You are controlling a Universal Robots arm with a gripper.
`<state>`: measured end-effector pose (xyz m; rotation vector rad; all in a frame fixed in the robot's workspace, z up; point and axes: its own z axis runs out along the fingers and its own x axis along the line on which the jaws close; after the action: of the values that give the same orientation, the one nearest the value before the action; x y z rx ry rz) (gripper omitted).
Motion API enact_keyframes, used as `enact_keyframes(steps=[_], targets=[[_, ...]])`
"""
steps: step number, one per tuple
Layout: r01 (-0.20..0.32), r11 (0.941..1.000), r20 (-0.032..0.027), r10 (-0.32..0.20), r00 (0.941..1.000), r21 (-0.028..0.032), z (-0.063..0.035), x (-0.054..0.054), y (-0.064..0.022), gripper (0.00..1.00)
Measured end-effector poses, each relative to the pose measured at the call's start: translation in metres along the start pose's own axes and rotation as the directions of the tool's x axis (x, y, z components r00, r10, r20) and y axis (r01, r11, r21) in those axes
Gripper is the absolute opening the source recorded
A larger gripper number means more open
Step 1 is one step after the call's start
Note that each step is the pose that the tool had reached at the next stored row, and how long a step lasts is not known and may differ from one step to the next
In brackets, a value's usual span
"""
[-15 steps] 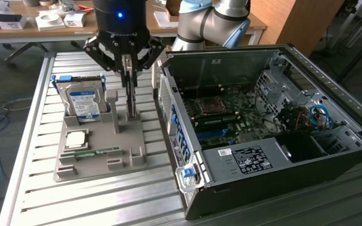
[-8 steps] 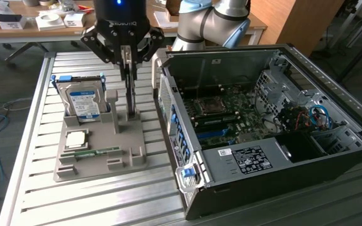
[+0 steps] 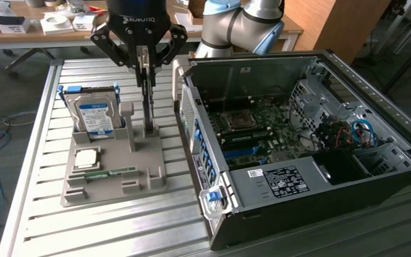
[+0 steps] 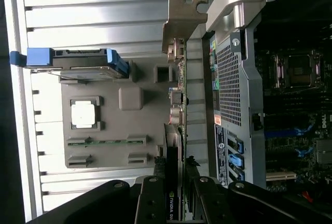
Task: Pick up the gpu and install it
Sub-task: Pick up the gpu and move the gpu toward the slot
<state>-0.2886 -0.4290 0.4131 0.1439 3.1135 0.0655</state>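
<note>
The gripper (image 3: 145,75) hangs above a grey holder (image 3: 105,187) on a slatted table (image 3: 84,230), its fingers (image 4: 150,203) pinching the top edge of the gpu (image 3: 149,107). The card stands upright and edge-on, its lower end at the holder's slot, just beside the open computer case (image 3: 298,176) on the exterior view's right. In the wrist view the gpu (image 4: 174,151) runs between the fingers, silver bracket (image 4: 181,22) at its far end. A hard drive (image 3: 94,115) stands in the same holder.

One gpu (image 3: 150,110), one hard drive (image 3: 94,115), one processor chip (image 3: 86,157), one memory stick (image 3: 103,174), one holder tray (image 3: 113,194), one computer case (image 3: 263,227).
</note>
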Motion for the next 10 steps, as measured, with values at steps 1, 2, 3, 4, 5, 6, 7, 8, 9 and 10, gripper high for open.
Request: enact_keyframes(steps=[1,2,3,4,5,6,7,8,9,10], targets=[[0.000,1.0000,-0.0001,0.000,1.0000,0.0000,0.0000,0.000,0.0000,0.26],[0.000,1.0000,0.0000,0.000,1.0000,0.0001,-0.0001,0.000,0.0000,0.26],[0.000,1.0000,-0.0002,0.000,1.0000,0.0001,-0.0001,0.000,0.0000,0.26],[0.000,1.0000,-0.0003,0.000,1.0000,0.0003,-0.0002,-0.001,0.0000,0.26],[0.000,1.0000,-0.0002,0.000,1.0000,0.0001,-0.0001,-0.002,0.0001,0.26],[0.000,1.0000,-0.0001,0.000,1.0000,-0.0002,0.0001,-0.003,0.0003,0.26],[0.000,1.0000,-0.0001,0.000,1.0000,-0.0002,0.0001,-0.005,0.0005,0.26],[0.000,1.0000,-0.0001,0.000,1.0000,-0.0003,0.0001,-0.008,0.0007,0.26],[0.000,1.0000,-0.0001,0.000,1.0000,-0.0005,0.0002,-0.010,0.0010,0.26],[0.000,1.0000,-0.0001,0.000,1.0000,-0.0008,0.0003,-0.013,0.0012,0.26]])
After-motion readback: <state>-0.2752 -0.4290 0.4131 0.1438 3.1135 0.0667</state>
